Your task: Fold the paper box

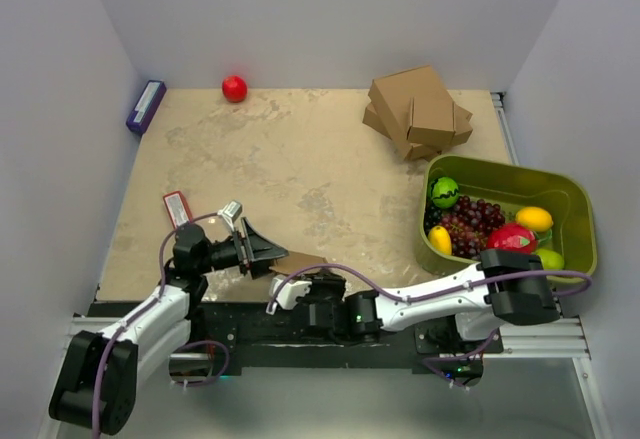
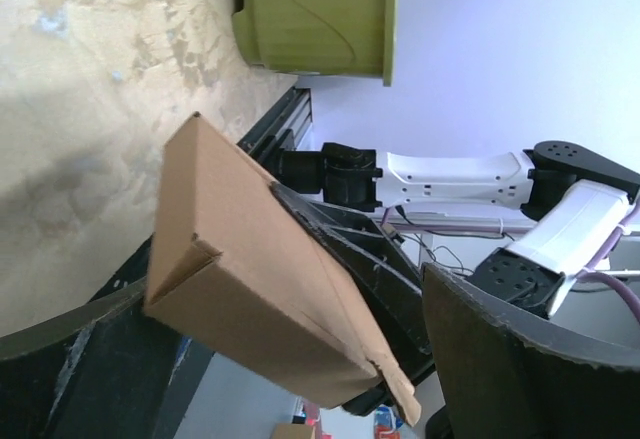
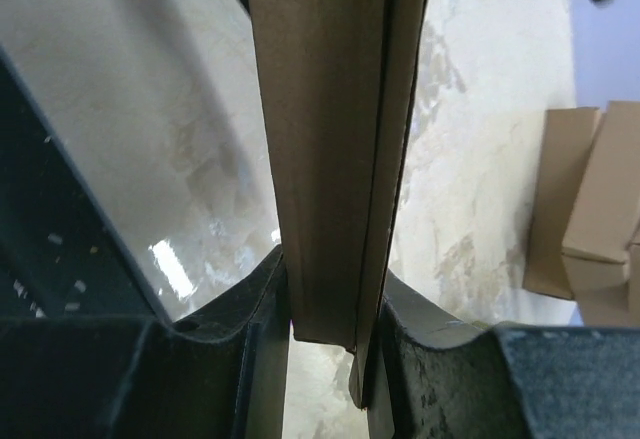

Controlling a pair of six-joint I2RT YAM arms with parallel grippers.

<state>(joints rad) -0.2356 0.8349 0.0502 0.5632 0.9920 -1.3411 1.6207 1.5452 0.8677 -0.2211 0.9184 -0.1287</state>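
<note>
Box location: the box is at the near edge of the table, between the two grippers. It appears lifted clear of the surface and is hollow, with clear depth.
Right gripper: fingers nearly closed, pinching one narrow edge of the box through both layers.
Left gripper: fingers spread wide, one on each side of the box, gripping nothing.
Stage (judged): mostly folded; a small end flap sticks out and probably needs tucking.
Risk, slip: the hold is on a thin edge only, so a sideways push from the left fingers could pivot the box or pull it free.
Risk, crush: closing the left fingers across the hollow body could buckle a wall.
Risk, spring-back: the layers gape slightly at the pinch, so the fold may open if released.
Not determinable: whether the lower left finger touches the box corner.
Hidden: the box's far face, and, in the top view, most of the box, which the arms cover.
</note>
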